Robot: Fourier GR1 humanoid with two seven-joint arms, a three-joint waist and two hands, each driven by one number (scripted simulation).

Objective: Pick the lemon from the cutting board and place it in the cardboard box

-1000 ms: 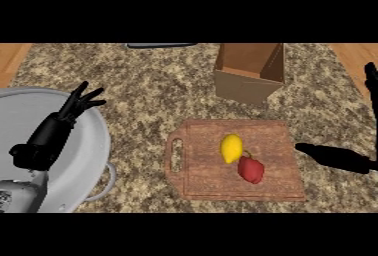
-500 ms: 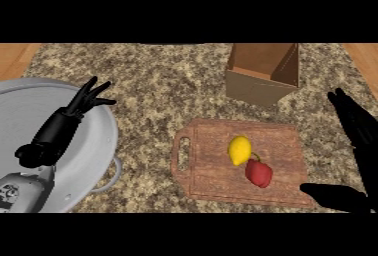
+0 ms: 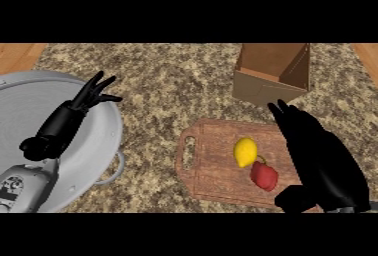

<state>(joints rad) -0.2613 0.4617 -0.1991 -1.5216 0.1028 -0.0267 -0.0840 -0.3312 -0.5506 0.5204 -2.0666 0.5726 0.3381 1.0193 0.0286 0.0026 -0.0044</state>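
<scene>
We find the right hand (image 3: pixel 319 150) open beside the lemon (image 3: pixel 245 151), positioned to grasp; left hand (image 3: pixel 92 94) rests open.

1. Speckled brown granite counter (image 3: pixel 170 85), filling most of the view; strips of wood showing at the 10 and 2 o'clock corners.
2. Directly on it, at 1 o'clock: open cardboard box (image 3: pixel 271 75), tilted, opening facing up.
3. At 5 o'clock, just below the box: wooden board (image 3: pixel 214 170) with a handle slot on its left side, lying flat.
4. On the board: lemon (image 3: pixel 245 152) near the middle, a red fruit (image 3: pixel 263 176) touching it at its 5 o'clock.
5. At 8 o'clock: large grey round pan (image 3: pixel 103 150), side handle toward the board, running off the left edge.
</scene>
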